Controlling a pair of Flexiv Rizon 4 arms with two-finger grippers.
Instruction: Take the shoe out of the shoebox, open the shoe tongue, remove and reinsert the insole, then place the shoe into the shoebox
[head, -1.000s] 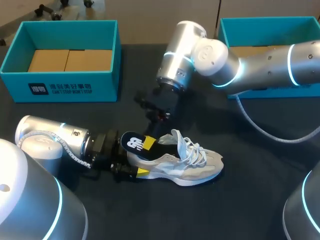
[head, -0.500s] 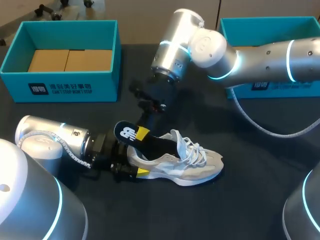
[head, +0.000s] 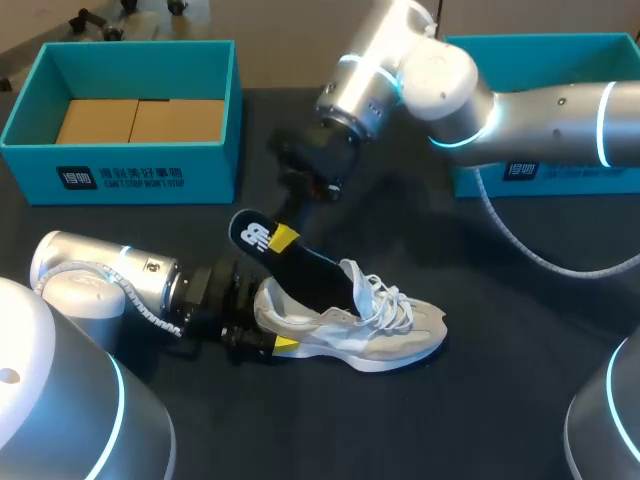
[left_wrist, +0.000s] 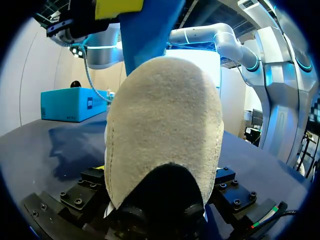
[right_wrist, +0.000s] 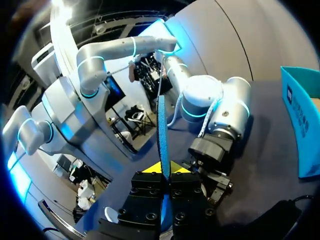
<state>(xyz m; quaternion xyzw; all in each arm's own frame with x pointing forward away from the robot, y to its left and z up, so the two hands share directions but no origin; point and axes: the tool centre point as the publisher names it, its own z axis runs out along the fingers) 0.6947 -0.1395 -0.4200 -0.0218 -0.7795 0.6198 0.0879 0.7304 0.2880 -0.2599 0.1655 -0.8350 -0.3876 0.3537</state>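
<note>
A grey and white shoe (head: 355, 325) lies on its sole on the dark table, toe to the right. My left gripper (head: 268, 322) is closed around its heel from both sides; in the left wrist view that suede heel (left_wrist: 165, 135) fills the space between the fingers. A dark blue insole (head: 295, 258) slants up out of the shoe opening, its front end still inside. My right gripper (head: 283, 238) is shut on the raised heel end. In the right wrist view the insole (right_wrist: 161, 130) stands edge-on, pinched by the right gripper (right_wrist: 165, 168).
An open teal shoebox (head: 140, 178) with cardboard inside stands at the back left. A second teal box (head: 520, 172) sits at the back right, under my right arm. Bare dark table lies in front of and to the right of the shoe.
My right gripper has risen and drawn back to the left, pulling the insole further up out of the shoe. The left arm and the shoe have stayed put.
</note>
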